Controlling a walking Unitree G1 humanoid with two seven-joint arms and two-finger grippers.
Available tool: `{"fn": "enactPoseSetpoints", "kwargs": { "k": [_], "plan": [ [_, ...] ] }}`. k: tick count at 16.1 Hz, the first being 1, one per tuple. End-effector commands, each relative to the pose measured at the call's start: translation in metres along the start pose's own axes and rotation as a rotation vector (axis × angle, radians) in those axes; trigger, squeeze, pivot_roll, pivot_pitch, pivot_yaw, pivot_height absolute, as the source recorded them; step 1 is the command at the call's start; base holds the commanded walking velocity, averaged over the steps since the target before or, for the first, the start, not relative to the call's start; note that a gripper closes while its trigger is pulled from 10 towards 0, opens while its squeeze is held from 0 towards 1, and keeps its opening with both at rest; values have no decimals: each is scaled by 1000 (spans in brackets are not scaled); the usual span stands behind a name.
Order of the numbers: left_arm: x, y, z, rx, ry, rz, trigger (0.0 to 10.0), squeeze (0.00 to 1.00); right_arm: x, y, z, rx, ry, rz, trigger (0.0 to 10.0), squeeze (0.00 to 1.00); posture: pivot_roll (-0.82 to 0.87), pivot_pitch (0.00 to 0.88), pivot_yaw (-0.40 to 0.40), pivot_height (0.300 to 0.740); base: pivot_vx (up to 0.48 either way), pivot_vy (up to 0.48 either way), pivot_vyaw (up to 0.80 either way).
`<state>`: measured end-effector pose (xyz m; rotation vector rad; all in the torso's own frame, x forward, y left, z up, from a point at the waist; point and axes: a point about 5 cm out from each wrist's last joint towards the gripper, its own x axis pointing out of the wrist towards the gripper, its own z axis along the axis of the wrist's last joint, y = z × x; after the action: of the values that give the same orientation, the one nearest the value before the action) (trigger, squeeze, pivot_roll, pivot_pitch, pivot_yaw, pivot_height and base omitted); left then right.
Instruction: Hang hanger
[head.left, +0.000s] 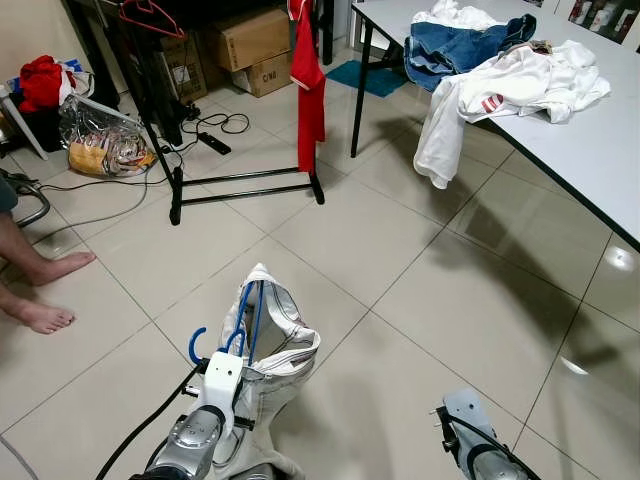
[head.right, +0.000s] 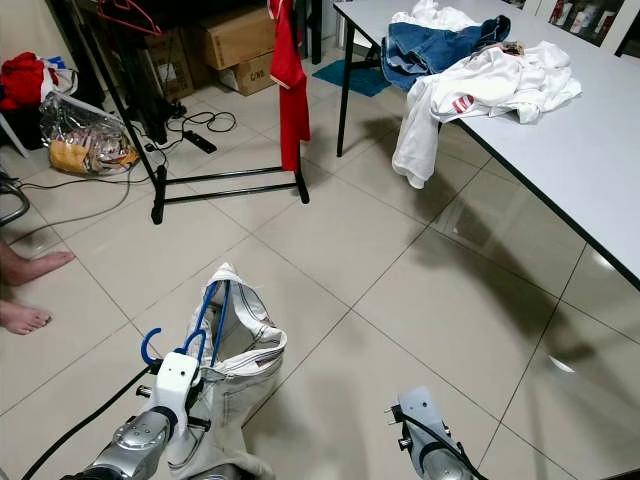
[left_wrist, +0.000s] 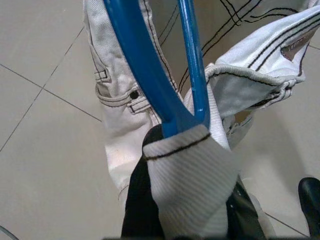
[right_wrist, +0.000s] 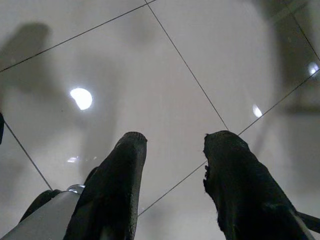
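Jaws, left: clenching on the blue hanger (left_wrist: 150, 70) at its neck, inside the left gripper (left_wrist: 180, 165), with a fold of ribbed white cloth wrapping over the fingers; gripping there probably to keep the hook free for the rail.

Jaws, right: standing released, the two fingers of the right gripper (right_wrist: 172, 150) parting over bare tile, holding nothing; hanging low at the right side, seemingly keeping clear of the carried load.

Floor (head.left: 400, 270): lying open between robot and rack, giving room for walking forward.

Table (head.left: 600, 140): standing to the right, carrying a heap of white garments (head.left: 520, 80) and blue jeans (head.left: 450, 45), one white piece spilling over the edge; probably laundry waiting its turn.

Clothes rack (head.left: 245, 180): standing ahead and to the left, well apart from the robot, a red shirt (head.left: 310, 80) hanging from it down toward the base bar; likely the place meant for the hanger.

Boxes and bags: cardboard boxes (head.left: 250, 40) sitting behind the rack, a clear plastic bag (head.left: 100, 140) and cables lying at the far left.

Person: bare feet (head.left: 45, 290) resting on the tile at the left edge, away from the path.

Pale trousers (head.left: 265, 340): draping on the hanger, sagging down past the left wrist, being held up in front of the body.

Hanger hook (head.left: 197, 345): curling out to the left of the gripper, free of cloth.

Stage: carrying, judging by the gap to the rack; hanging not yet done.
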<state>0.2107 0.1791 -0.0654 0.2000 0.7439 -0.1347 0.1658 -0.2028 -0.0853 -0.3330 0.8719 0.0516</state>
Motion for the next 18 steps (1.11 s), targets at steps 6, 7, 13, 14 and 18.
{"fn": "enactPoseSetpoints", "kwargs": {
  "k": [6, 7, 13, 14, 18],
  "plan": [
    [3, 0, 10, 6, -26, 8, 10000, 0, 1, -11, 3, 10, -7, -33, 10000, 0, -12, 0, 39, 740, 0, 0, 0],
    [3, -1, 11, 4, -28, 7, 10000, 0, 1, -12, 3, 10, -7, -35, 10000, 0, -12, 0, 37, 740, 0, 0, 0],
    [3, -5, 9, -14, -25, 9, 10000, 0, 2, -17, 6, -9, -13, -38, 10000, 0, -17, 0, 18, 740, 0, 0, 0],
    [3, -5, 8, -14, -24, 10, 10000, 0, 2, -18, 6, -9, -13, -39, 10000, 0, -18, 0, 18, 740, 0, 0, 0],
    [2, -3, 7, -10, -19, 12, 10000, 0, 1, -17, 4, -6, -11, -41, 10000, 0, -29, 0, 27, 740, 0, 0, 0]
  ]
}}
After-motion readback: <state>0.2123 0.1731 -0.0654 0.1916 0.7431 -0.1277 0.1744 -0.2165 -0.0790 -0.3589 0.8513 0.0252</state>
